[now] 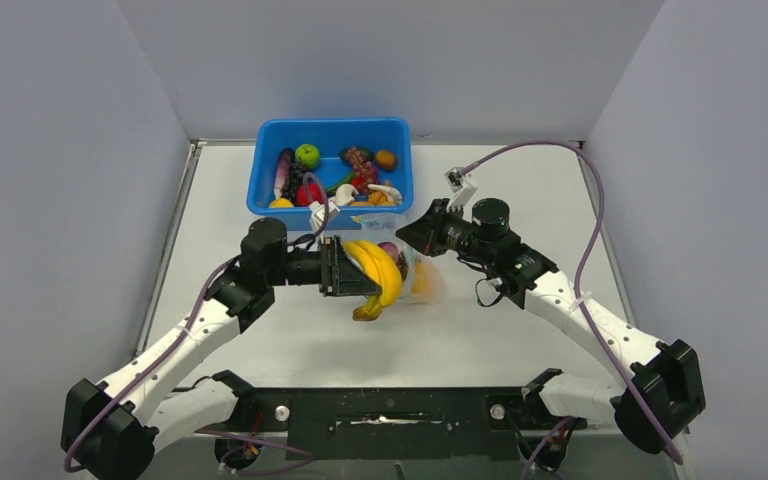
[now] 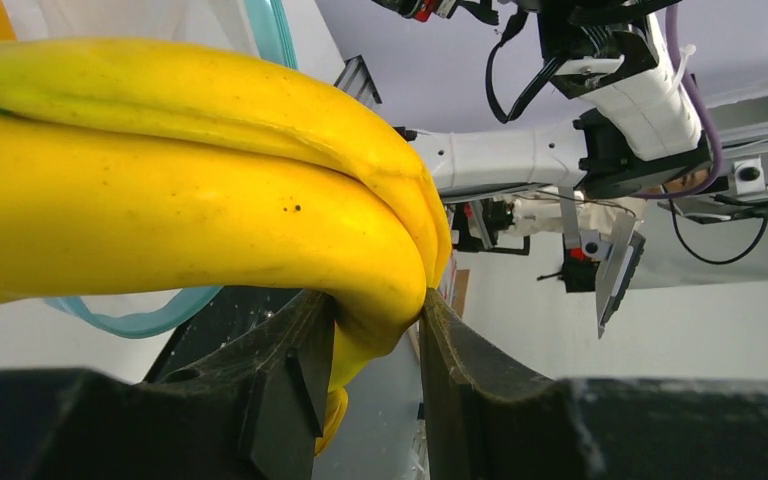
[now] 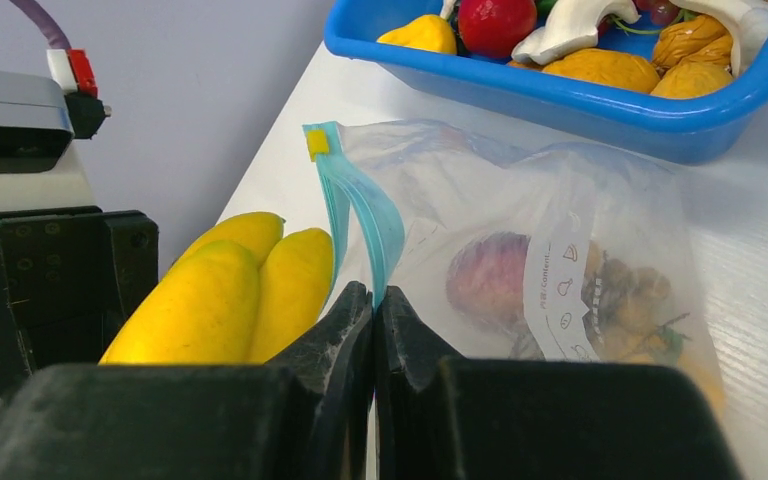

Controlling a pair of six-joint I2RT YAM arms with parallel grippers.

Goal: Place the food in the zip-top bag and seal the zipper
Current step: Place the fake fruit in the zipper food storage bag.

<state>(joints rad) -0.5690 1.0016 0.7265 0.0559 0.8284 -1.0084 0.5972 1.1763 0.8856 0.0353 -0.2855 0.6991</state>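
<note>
My left gripper [image 1: 345, 268] is shut on the yellow banana bunch [image 1: 380, 270], gripping it near the stem [image 2: 385, 320], and holds it at the mouth of the clear zip-top bag [image 1: 415, 262]. My right gripper [image 3: 373, 297] is shut on the bag's teal zipper strip [image 3: 360, 205] and holds the mouth up. The bananas show left of the strip in the right wrist view [image 3: 230, 290]. Inside the bag [image 3: 560, 240] lie a reddish-purple piece [image 3: 490, 275] and brownish-orange pieces [image 3: 630, 300]. The teal strip also shows behind the bananas in the left wrist view [image 2: 150, 318].
The blue tub [image 1: 332, 135] with several toy fruits, including a green apple [image 1: 307, 155], stands just behind the bag. It shows at the top of the right wrist view [image 3: 560, 90]. Grey walls close in the table on three sides.
</note>
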